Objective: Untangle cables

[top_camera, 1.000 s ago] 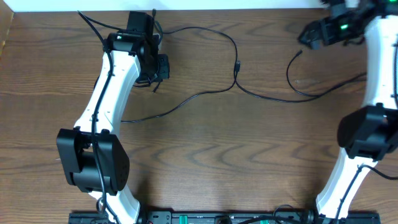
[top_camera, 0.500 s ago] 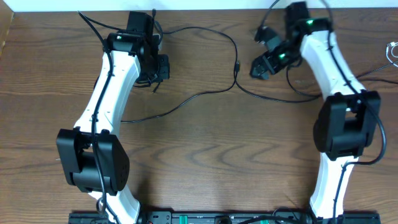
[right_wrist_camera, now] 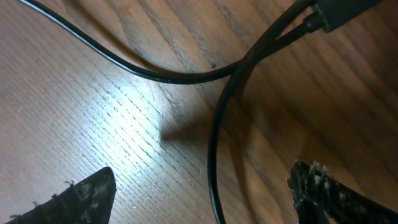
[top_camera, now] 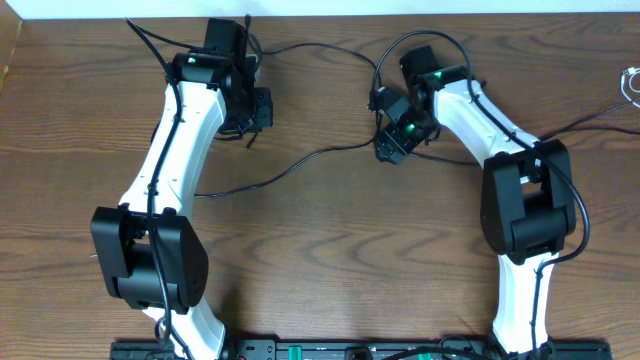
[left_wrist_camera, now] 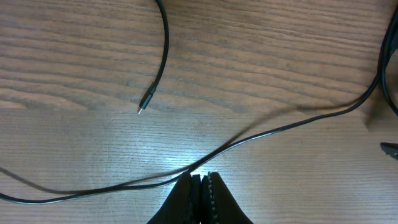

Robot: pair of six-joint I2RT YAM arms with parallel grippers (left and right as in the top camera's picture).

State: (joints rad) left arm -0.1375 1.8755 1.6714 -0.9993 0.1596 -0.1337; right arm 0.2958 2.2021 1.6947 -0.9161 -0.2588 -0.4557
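Long black cables loop across the middle of the table and meet near a small plug. My right gripper hovers low over that meeting point. In the right wrist view it is open, and one black cable runs between its fingers without touching either. A plug lies at the top right there. My left gripper is at the back left. Its fingers are shut with nothing in them, a black cable passes just ahead of the tips, and a loose cable end lies further off. A white cable shows at the far right edge.
Thicker black arm wiring hangs round both arms. The table's back edge meets a white wall. A bar with connectors runs along the front edge between the arm bases.
My right arm has swung from the back right corner to the middle of the table, down over the cable crossing, and its jaws have narrowed a little. The left arm has not moved.
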